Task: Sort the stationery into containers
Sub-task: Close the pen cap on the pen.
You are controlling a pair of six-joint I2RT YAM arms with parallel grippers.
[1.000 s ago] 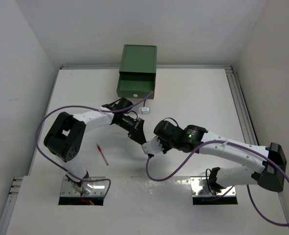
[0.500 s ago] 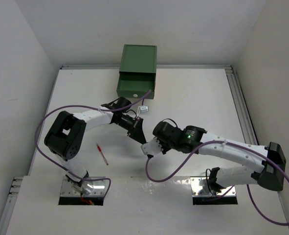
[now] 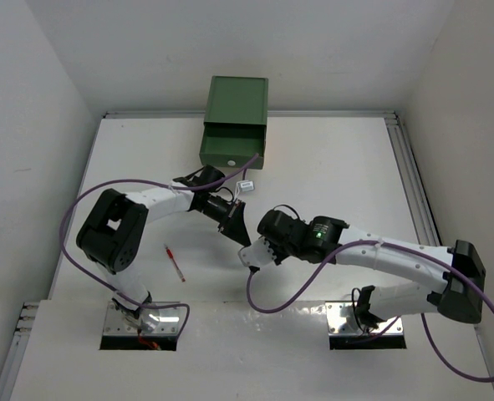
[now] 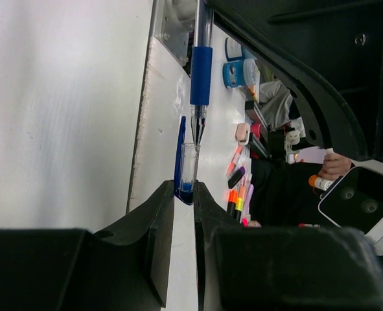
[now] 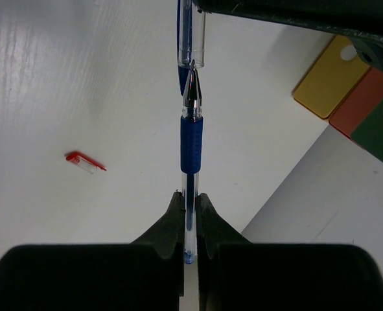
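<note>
holding the clear-barrelled pen with a blue rubber grip (image 5: 192, 139) by its tail end, the right gripper (image 5: 189, 197) has its jaws pinched tight on the barrel, with the metal tip pointing away from the wrist. the tip sits right at the open mouth of a clear plastic cap with a blue clip (image 4: 187, 170). pen and cap line up nearly end to end, though i cannot tell whether the tip is inside yet. the left gripper (image 4: 185, 194) has that cap clamped by its closed end between narrowly parted jaws, mouth facing the pen. in the top view the two grippers meet nose to nose over the middle of the white table (image 3: 338, 167), above its surface.

out from there, a thin red pen (image 3: 174, 263) lies on the table near the left arm's base, well apart from the grippers. the dark green box cabinet (image 3: 238, 96) stands at the far edge, its green drawer (image 3: 232, 153) pulled partly out, white knob facing me. the right wrist view catches the yellow level (image 5: 324, 78) and the orange-red level (image 5: 366, 97) beside the green. behind the cap, the left wrist view shows a blurred cluster of loose markers (image 4: 238, 188).
</note>
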